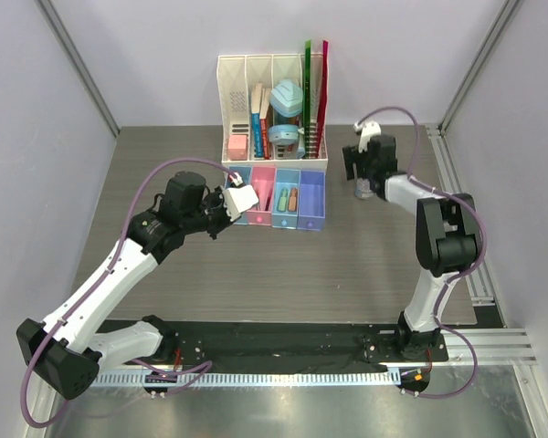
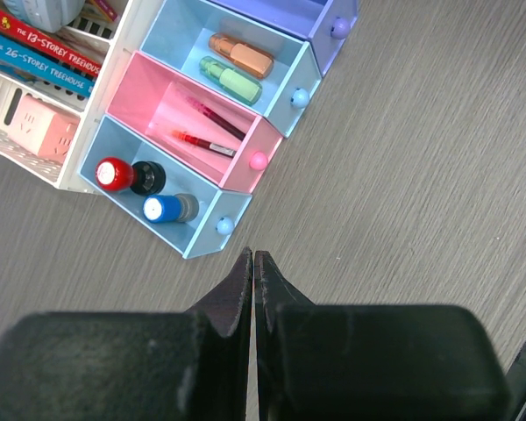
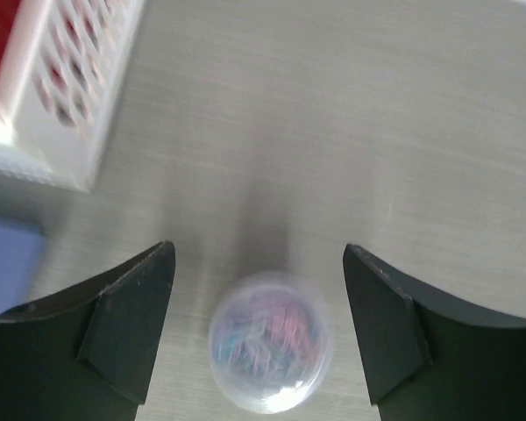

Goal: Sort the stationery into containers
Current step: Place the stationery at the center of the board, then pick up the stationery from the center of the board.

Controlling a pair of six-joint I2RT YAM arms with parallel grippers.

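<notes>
Stationery (image 2: 162,208) first, Mira: we count two capped cylinders (image 2: 116,174) in the blue bin (image 2: 232,203), two pens (image 2: 206,142) in the pink bin (image 2: 149,101), and an orange and a green piece (image 2: 231,79) in the light-blue bin (image 2: 180,39). Only the clear disc (image 3: 270,342) lies loose. It sits on the table (image 1: 365,265) at 3 o'clock of the bin row, well apart from it.

Agreed, Tom. Our right gripper (image 3: 258,254) hangs over that disc with its jaws spread wide, one at 9 and one at 3 o'clock of it. There is a gap on each side, so it grips nothing. Our left gripper (image 2: 252,261) is pressed shut and empty, hovering near the blue bin's front.

What worries us from here?

The disc looks smooth and round. If we close off-centre, we judge it could squirt out sideways or tip on edge. It also lies low, so our fingertips may scrape the table on the way down. And the left arm sits at the 9 o'clock end of the row, so a reach to the bins could crowd it. The white rack (image 1: 274,109) stands at 12 o'clock of them too.

And what can't we make out?

The purple bin (image 2: 346,13) is cut off in the left wrist view but from above we can see that it is empty. The right wrist picture is blurred, and the disc's contents show only as a pink and blue smear. We cannot tell how high the fingers hang. From above, the gripper hides part of the disc.
</notes>
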